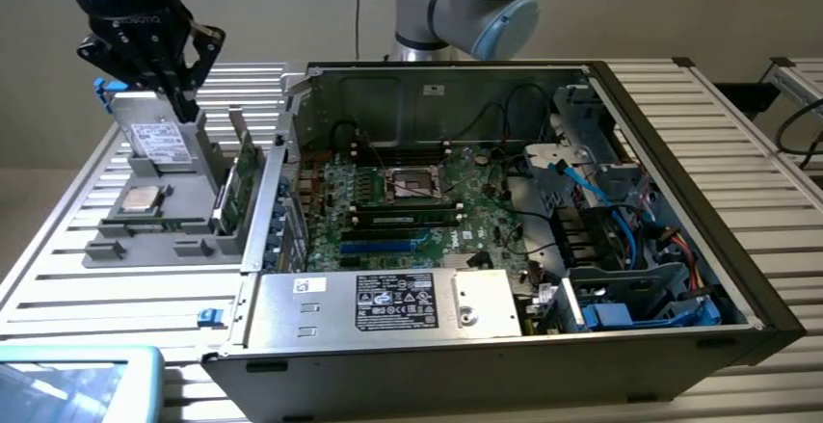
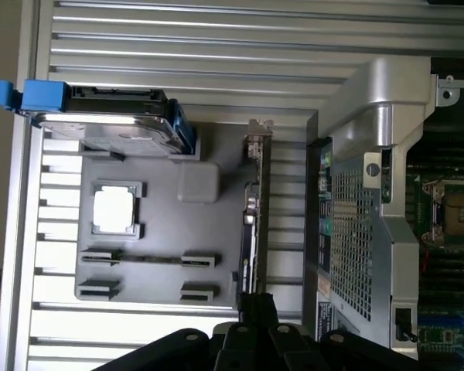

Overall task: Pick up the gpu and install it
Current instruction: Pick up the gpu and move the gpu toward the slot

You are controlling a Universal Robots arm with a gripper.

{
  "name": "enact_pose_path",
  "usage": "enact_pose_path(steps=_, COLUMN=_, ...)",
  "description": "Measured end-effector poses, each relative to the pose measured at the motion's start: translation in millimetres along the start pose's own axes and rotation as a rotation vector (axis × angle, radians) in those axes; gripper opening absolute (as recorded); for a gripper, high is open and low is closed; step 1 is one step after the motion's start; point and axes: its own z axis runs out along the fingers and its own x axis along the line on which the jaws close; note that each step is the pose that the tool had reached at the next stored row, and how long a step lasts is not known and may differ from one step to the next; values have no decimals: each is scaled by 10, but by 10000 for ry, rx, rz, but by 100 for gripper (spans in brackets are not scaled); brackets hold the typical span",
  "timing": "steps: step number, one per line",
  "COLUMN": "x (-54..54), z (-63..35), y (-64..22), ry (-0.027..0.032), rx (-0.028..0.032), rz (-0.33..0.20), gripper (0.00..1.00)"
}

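The gpu is a green card standing on edge in a slot along the right side of a grey holder tray, on the exterior view's left beside the open computer case. My black gripper hangs above the far end of the tray, over the hard drive, clear of the gpu. In the wrist view the gpu shows edge-on, running away from the shut fingertips, which hold nothing. The motherboard lies exposed inside the case.
The tray also carries a silver CPU and the blue-railed hard drive. The case's metal wall stands close beside the gpu. A power supply sits at the case's near end, with cables and drive bays to its right.
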Motion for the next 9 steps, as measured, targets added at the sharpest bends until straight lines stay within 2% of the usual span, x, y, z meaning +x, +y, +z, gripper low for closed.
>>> enact_pose_path(steps=4, x=0, z=12, y=0, ry=-5, rx=-33, rz=113, gripper=13)
enact_pose_path(steps=7, x=0, z=22, y=-1, ry=-7, rx=-34, rz=129, gripper=31)
enact_pose_path(steps=8, x=1, z=29, y=-1, ry=-8, rx=-34, rz=133, gripper=31)
enact_pose_path(steps=9, x=1, z=45, y=-3, ry=-8, rx=-34, rz=146, gripper=37)
